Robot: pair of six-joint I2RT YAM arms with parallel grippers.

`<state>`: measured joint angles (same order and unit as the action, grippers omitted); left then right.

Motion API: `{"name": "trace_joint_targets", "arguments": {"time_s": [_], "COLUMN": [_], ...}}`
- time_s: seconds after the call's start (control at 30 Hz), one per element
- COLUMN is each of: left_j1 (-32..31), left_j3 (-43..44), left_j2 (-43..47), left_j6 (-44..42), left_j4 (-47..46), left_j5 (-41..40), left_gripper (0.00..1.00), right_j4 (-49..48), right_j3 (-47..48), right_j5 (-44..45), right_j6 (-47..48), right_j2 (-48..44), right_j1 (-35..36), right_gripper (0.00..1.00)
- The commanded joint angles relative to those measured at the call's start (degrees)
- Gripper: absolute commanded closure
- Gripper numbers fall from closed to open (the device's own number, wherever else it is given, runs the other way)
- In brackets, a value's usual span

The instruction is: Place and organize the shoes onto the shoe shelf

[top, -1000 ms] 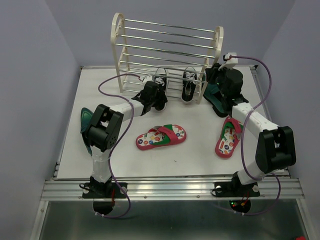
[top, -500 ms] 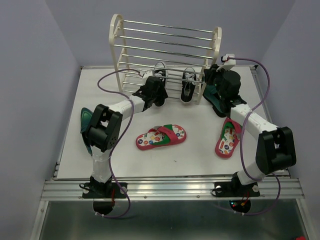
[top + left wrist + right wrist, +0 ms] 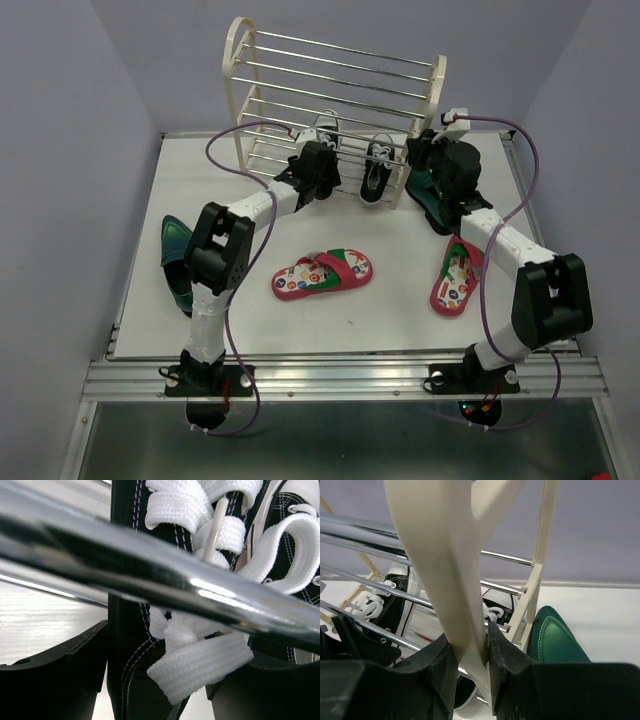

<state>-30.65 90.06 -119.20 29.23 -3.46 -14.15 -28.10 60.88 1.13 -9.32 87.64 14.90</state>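
Shoe shelf [image 3: 237, 70] at the table's [image 3: 390, 315] far edge. One black sneaker [image 3: 127, 655] on its low rods, toe inward, between the left gripper [image 3: 318, 160] fingers; the jaws are spread wide and closed on its sides. Second black sneaker [image 3: 378, 168] just to its right on the same tier. Right gripper [image 3: 470, 675] is pinched tight on the shelf's cream right side panel. One teal dress shoe [image 3: 432, 208] beside that panel, the other teal shoe [image 3: 175, 262] at the table's left edge. Two flip-flops [image 3: 322, 272] [image 3: 455, 277] lie on the table nearer the bases.
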Motion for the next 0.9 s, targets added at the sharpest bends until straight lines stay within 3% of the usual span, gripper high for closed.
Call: {"name": "trace_joint_targets", "arguments": {"time_s": [0.0,0.07,0.1,0.37,0.43,0.5,0.53,0.63,0.67,0.73,0.87], "left_j1": [0.16,0.16,0.24,0.24,0.24,0.24,0.24,0.24,0.24,0.24,0.24], "left_j3": [5.64,6.35,6.79,10.13,10.74,11.01,11.01,10.92,11.01,11.01,10.75], "left_j2": [0.02,-0.77,-1.12,-4.02,-4.29,-4.38,-4.29,-4.20,-4.29,-4.29,-4.29], "left_j6": [-1.55,-1.64,-1.64,-1.64,-1.46,-1.55,-1.11,-1.20,-1.37,-1.81,-2.42], "left_j4": [-6.03,-6.03,-6.03,-6.29,-6.38,-6.38,-6.47,-6.64,-6.64,-6.64,-6.56], "left_j5": [-3.87,-3.43,-3.34,-3.60,-3.51,-3.51,-3.69,-3.78,-3.78,-3.78,-3.25], "left_gripper": [0.67,0.66,0.60,0.59,0.48,0.46,0.30,0.22,0.12,0.01,0.01], "right_j4": [0.94,0.94,0.94,0.85,0.94,1.03,1.11,1.20,1.38,1.38,1.47], "right_j3": [-1.91,-1.82,-1.82,-1.82,-1.82,-1.73,-1.73,-1.73,-1.65,-1.64,-1.64], "right_j5": [-4.81,-5.60,-5.61,-7.01,-7.19,-7.19,-7.28,-7.37,-7.37,-7.45,-7.37], "right_j6": [-7.46,-7.38,-7.46,-7.20,-7.11,-7.11,-7.20,-7.11,-7.11,-7.20,-7.29], "right_j2": [-0.62,-0.27,-0.19,0.34,0.43,0.52,0.43,0.43,0.43,0.43,0.17], "right_j1": [1.19,1.19,1.19,1.19,1.19,1.19,1.19,1.72,1.72,1.72,1.72], "right_gripper": [0.96,0.96,0.97,0.97,0.97,0.97,0.97,0.97,0.97,0.97,0.97]}}
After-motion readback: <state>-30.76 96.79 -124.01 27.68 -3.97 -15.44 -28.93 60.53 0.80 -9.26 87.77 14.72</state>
